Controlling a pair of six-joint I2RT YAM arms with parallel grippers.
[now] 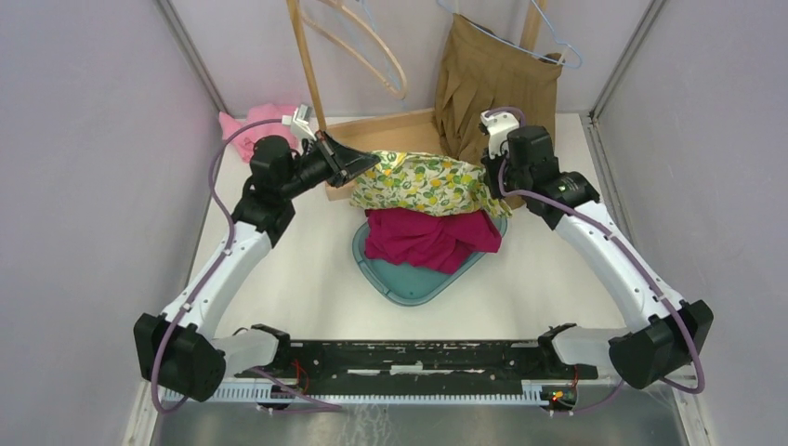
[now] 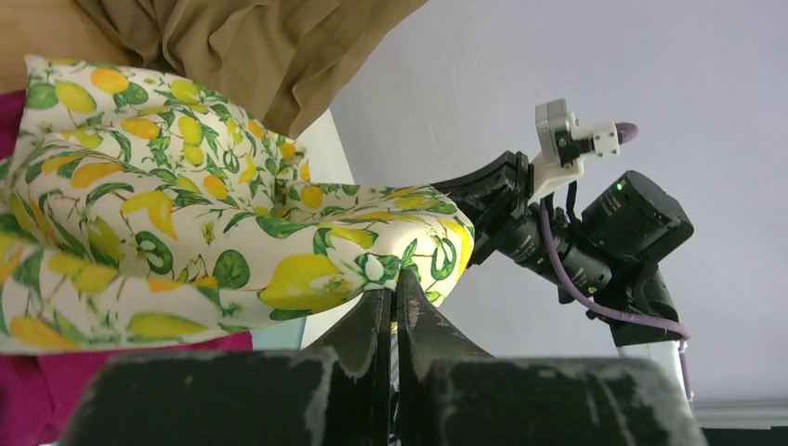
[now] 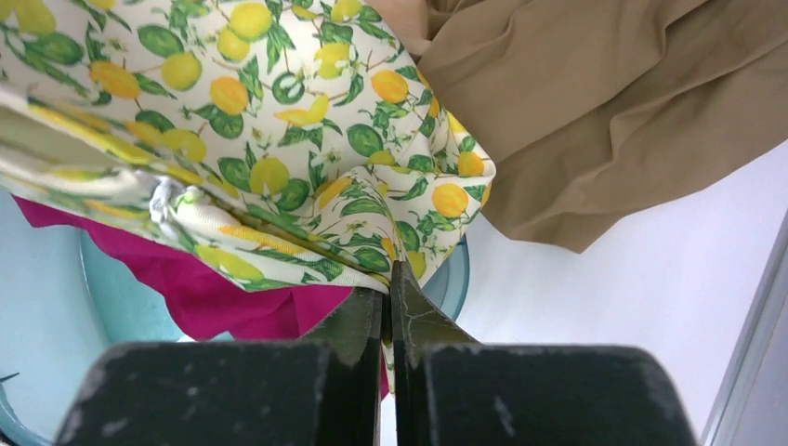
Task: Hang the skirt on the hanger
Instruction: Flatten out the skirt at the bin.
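pink cloth [image 1: 249, 122]: crumpled at the back left corner of the worktop [image 1: 297, 279], behind the left arm.
left gripper [image 1: 361, 169]: fingers pressed together, pinching the left edge of the lemon-print skirt [image 1: 427, 183]; fabric bunched right at the tips in the left wrist view.
wooden hanger [image 1: 374, 53]: bare, hanging at the back centre, above and apart from the skirt.
lemon-print skirt: lifted, stretched between the two grippers, sagging in folds in the middle.
magenta garment [image 1: 423, 238]: heaped on the teal tray [image 1: 407, 284], directly under the skirt; contact with the skirt cannot be told.
brown garment [image 1: 497, 88]: draped on a blue hanger [image 1: 560, 44] at the back right, just behind the skirt's right end.
right gripper [image 1: 489, 177]: fingers pressed together, pinching the skirt's right edge.
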